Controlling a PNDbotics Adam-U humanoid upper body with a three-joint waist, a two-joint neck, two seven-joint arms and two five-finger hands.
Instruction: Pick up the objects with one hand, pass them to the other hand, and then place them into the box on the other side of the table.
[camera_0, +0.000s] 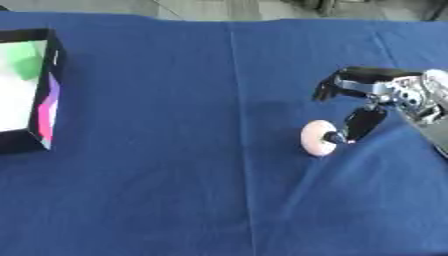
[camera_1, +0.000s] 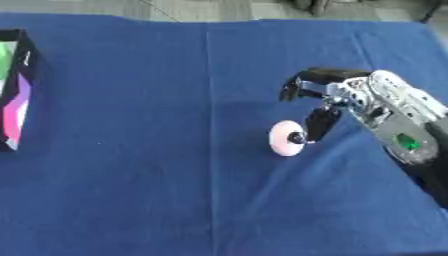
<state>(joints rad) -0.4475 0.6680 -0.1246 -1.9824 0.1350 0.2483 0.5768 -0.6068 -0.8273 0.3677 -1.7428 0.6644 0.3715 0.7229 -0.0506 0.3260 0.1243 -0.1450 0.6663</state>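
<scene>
A pale pink round object lies on the blue tablecloth, right of the middle. My right hand reaches in from the right, just behind and to the right of the object. Its thumb points down, with the tip touching the object's right side. The fingers arch forward above the cloth, bent at the tips, well apart from the object and holding nothing. The black box stands at the far left edge, with a white and green inside and a pink and purple side wall. My left hand does not show.
The blue cloth covers the whole table, with a crease running front to back near the middle. Grey floor shows beyond the far edge. Nothing lies between the pink object and the box.
</scene>
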